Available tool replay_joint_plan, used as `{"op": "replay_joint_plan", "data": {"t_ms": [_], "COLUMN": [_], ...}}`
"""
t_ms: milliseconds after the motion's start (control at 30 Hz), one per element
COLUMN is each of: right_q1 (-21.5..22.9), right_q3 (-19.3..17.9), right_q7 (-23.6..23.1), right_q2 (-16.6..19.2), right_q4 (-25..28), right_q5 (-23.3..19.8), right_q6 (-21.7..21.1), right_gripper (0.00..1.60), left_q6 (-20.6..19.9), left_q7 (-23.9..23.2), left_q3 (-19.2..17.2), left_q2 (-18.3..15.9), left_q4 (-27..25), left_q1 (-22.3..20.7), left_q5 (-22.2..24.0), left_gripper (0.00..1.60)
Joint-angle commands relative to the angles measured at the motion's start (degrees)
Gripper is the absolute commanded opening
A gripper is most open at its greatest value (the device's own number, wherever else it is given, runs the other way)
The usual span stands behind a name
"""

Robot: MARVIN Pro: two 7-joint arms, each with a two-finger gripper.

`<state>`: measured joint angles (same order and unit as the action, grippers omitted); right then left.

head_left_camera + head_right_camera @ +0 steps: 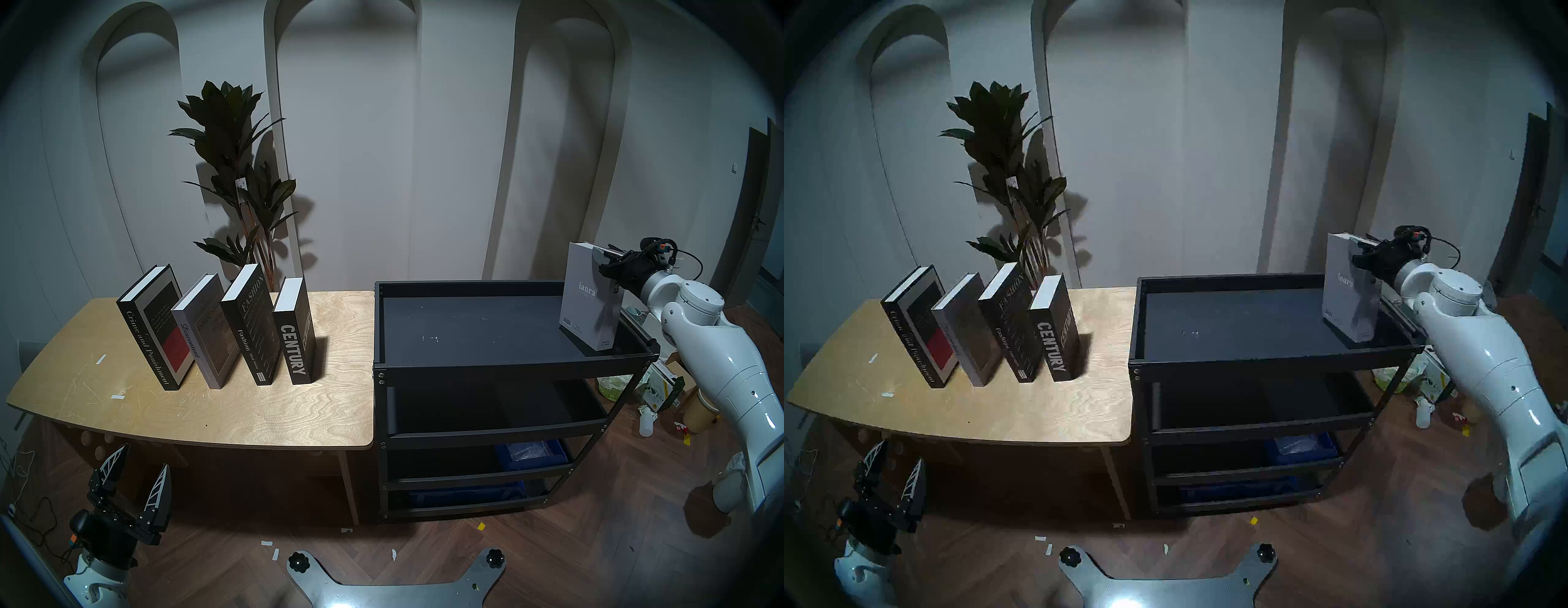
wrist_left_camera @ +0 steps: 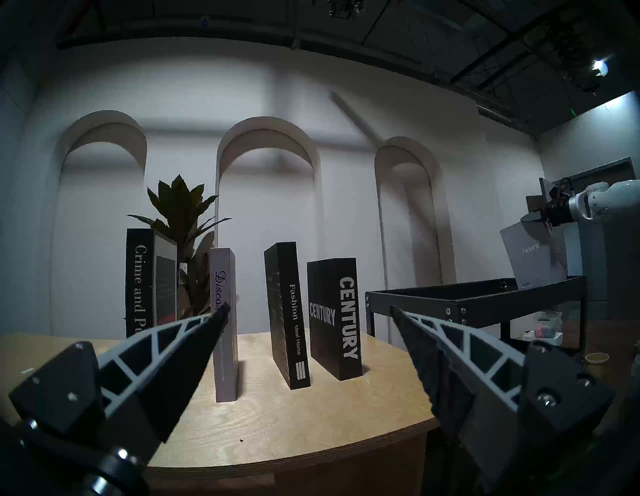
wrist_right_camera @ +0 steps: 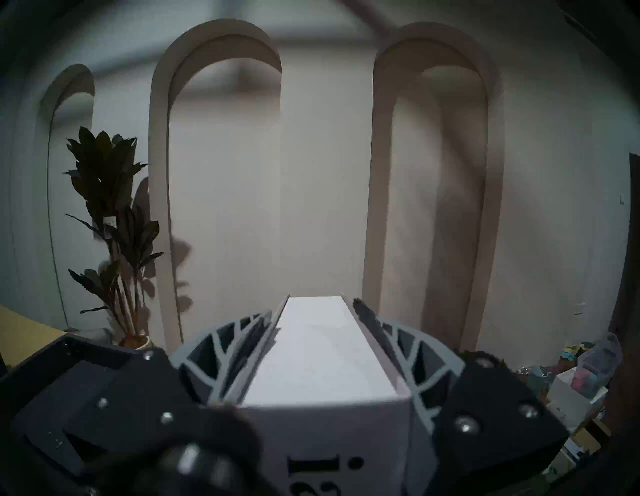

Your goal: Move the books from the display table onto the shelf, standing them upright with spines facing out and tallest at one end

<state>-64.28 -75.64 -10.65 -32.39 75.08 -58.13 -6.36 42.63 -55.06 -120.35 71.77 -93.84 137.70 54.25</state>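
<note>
Right pincer [image 1: 604, 265] clamps the grey book [image 1: 589, 297] at the shelf's [image 1: 466, 365] three o'clock end; four books [image 1: 220, 327] wait on the desk [image 1: 254, 416]; left pincer [image 1: 135, 479] gapes empty.

I count five books: four [image 1: 218, 327] on the one tabletop [image 1: 275, 407], one grey book [image 1: 589, 297] on the one shelf [image 1: 488, 361]. The shelf has four tiers. I see two claws, left [image 1: 140, 471] and right [image 1: 604, 265], one plant [image 1: 237, 178], and three arches in the wall
</note>
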Motion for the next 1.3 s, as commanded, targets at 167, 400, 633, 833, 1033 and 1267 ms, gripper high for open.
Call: {"op": "replay_joint_plan", "data": {"t_ms": [167, 400, 633, 833, 1033, 1267], "right_q1": [-1.0, 4.3, 7.9, 10.2, 13.1, 16.8], "right_q3": [-3.4, -4.7, -3.2, -2.7, -2.4, -1.5], "right_q7": [-12.2, -10.5, -10.5, -11.1, -13.0, -16.9], "right_q2": [4.2, -1.3, -2.9, -3.9, -3.8, -3.6], "right_q4": [-7.5, -9.8, -11.6, -13.7, -16.5, -22.0], "right_q5": [-8.7, -7.0, -3.0, 0.5, 3.1, 5.9], "right_q6": [0.1, 4.4, 5.7, 5.2, 4.5, 4.0], "right_gripper": [0.00, 0.00, 0.00, 0.00, 0.00, 0.00], "left_q6": [0.1, 0.1, 0.1, 0.1, 0.1, 0.1], "left_q7": [-0.2, -0.2, -0.2, -0.3, -0.3, -0.3], "left_q3": [-0.1, -0.1, -0.1, -0.1, -0.1, -0.2], "left_q2": [0.0, 0.0, 0.0, 0.0, 0.0, 0.0], "left_q4": [-1.0, -1.0, -1.0, -1.0, -1.0, -1.0], "left_q1": [0.2, 0.1, 0.1, 0.1, 0.1, 0.2], "left_q5": [0.0, 0.0, 0.0, 0.1, 0.1, 0.1], "left_gripper": [1.60, 1.60, 1.60, 1.60, 1.60, 1.60]}}
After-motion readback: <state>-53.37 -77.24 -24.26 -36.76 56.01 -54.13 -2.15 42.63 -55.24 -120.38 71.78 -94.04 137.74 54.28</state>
